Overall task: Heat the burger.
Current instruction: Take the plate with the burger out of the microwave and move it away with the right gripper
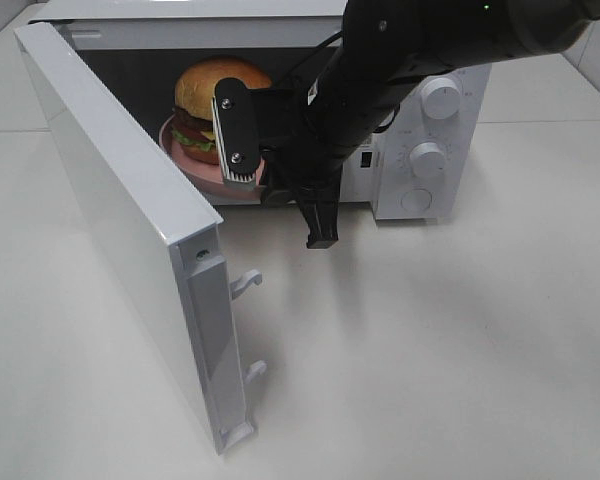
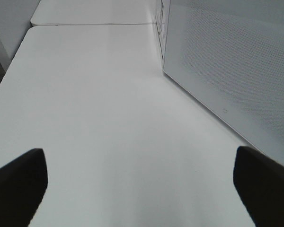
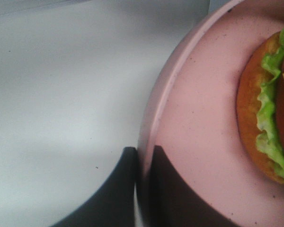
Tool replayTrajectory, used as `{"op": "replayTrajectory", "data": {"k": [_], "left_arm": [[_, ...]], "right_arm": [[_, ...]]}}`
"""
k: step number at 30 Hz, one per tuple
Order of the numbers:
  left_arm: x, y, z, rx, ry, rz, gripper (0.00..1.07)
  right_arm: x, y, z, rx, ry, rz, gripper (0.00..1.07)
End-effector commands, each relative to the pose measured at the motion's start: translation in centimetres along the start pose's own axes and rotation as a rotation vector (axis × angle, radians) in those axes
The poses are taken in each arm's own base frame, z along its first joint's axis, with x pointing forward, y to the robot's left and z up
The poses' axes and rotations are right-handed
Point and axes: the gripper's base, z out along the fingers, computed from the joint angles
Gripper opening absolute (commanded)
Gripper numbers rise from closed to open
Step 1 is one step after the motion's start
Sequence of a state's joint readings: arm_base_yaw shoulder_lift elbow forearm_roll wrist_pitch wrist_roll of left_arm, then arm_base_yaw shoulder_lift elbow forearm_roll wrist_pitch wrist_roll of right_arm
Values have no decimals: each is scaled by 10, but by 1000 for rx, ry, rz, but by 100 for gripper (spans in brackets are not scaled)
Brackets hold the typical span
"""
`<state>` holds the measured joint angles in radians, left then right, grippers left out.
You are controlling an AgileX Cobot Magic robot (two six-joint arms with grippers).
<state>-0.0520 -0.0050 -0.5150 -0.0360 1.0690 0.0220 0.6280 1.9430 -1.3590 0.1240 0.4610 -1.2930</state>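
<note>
The burger [image 1: 215, 92] sits on a pink plate [image 1: 183, 152] just inside the open microwave [image 1: 420, 190], at the front of the cavity. My right gripper [image 1: 257, 182] reaches into the opening from the right. In the right wrist view its two dark fingers [image 3: 109, 198] are shut on the pink plate's rim [image 3: 154, 118], one on each side, with the burger [image 3: 265, 118] further in on the plate. My left gripper [image 2: 142, 189] hangs open over bare table beside the microwave door [image 2: 227, 61], holding nothing.
The microwave door [image 1: 130, 220] swings out far to the left, its two latch hooks [image 1: 245, 285] pointing into the space before the cavity. Three knobs [image 1: 440, 98] line the panel on the right. White table [image 1: 430, 350] spreads in front.
</note>
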Motion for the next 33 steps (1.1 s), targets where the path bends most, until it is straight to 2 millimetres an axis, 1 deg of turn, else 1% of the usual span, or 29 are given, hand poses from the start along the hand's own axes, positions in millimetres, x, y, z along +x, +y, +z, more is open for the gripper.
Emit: {"op": "replayTrajectory", "data": {"k": [1,2,5,7,9,12,16,17,19,20,31,33], "left_arm": [[1,0,-2,-3,-15,-2,101],[1,0,-2,-3,-15,-2,101],[1,0,-2,-3,-15,-2,101],[1,0,-2,-3,-15,-2,101],[1,0,-2,-3,-15,-2,101],[1,0,-2,-3,-15,-2,101],[1,0,-2,-3,-15,-2,101],[1,0,-2,-3,-15,-2,101],[1,0,-2,-3,-15,-2,101],[1,0,-2,-3,-15,-2,101],[1,0,-2,-3,-15,-2,101],[1,0,-2,-3,-15,-2,101]], "right_arm": [[7,-7,-19,98,-1,-11,0],[8,-6,-25,121,-7,-13,0],[8,-5,-26,126,-9,-13,0],[11,3,-30,109,-3,-16,0],[11,4,-31,107,-2,-15,0],[13,10,-42,116,-4,-22,0],[15,16,-47,109,-1,-23,0],[16,19,-52,110,-2,-23,0],[16,20,-55,112,-3,-23,0],[17,23,-61,116,-2,-28,0],[22,39,-82,121,-3,-36,0],[24,45,-88,114,-1,-36,0]]}}
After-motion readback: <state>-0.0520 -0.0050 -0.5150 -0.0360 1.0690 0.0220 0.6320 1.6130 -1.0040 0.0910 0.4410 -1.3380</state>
